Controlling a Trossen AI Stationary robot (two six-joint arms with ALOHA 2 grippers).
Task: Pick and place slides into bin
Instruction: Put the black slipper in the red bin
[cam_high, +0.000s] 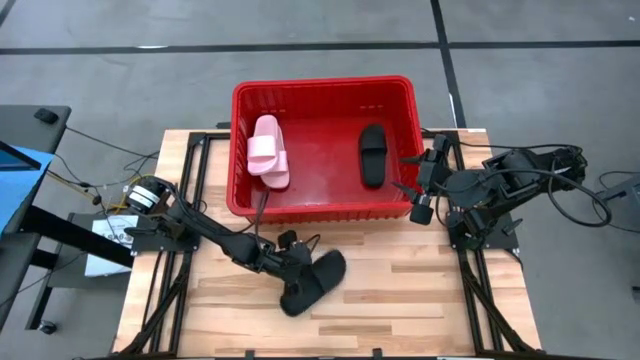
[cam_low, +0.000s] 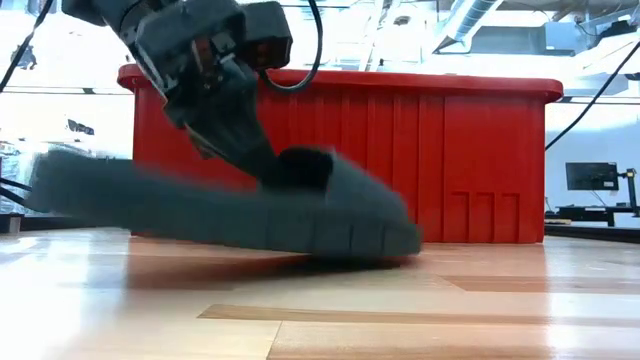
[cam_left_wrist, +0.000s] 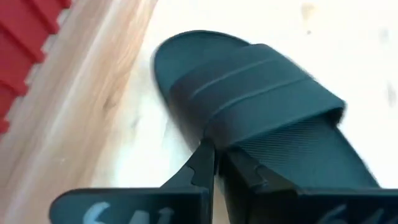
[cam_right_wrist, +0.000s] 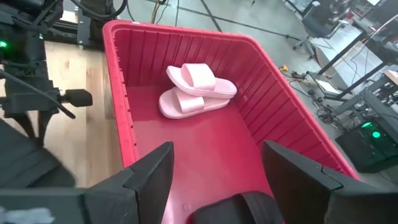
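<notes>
A black slide (cam_high: 318, 280) lies on the wooden table in front of the red bin (cam_high: 320, 84), and my left gripper (cam_left_wrist: 217, 168) is shut on it. In the low view this slide (cam_low: 250, 215) is tilted, with one end on the wood and the other raised. Two pale pink slides (cam_high: 268, 150) lie one on the other at the bin's left end, and another black slide (cam_high: 372, 153) lies flat on its floor to the right. My right gripper (cam_right_wrist: 214, 168) hangs open above the bin's right wall and holds nothing. My left gripper pinches the side of the black slide's strap (cam_left_wrist: 214, 140), where it meets the sole, between its two fingers. One finger (cam_left_wrist: 200, 167) stands outside the slide and the other (cam_left_wrist: 244, 175) lies over the footbed by the strap's opening. The fingers slant down from the table's left. The slide is tilted, one end (cam_low: 395, 240) on the table.
The bin's near wall (cam_low: 450, 150) stands just behind the held slide. Bare wood (cam_high: 420, 290) stretches to the right of it and toward the near edge. Black frame rails (cam_high: 190, 190) run along both sides of the table, and cables lie at the left.
</notes>
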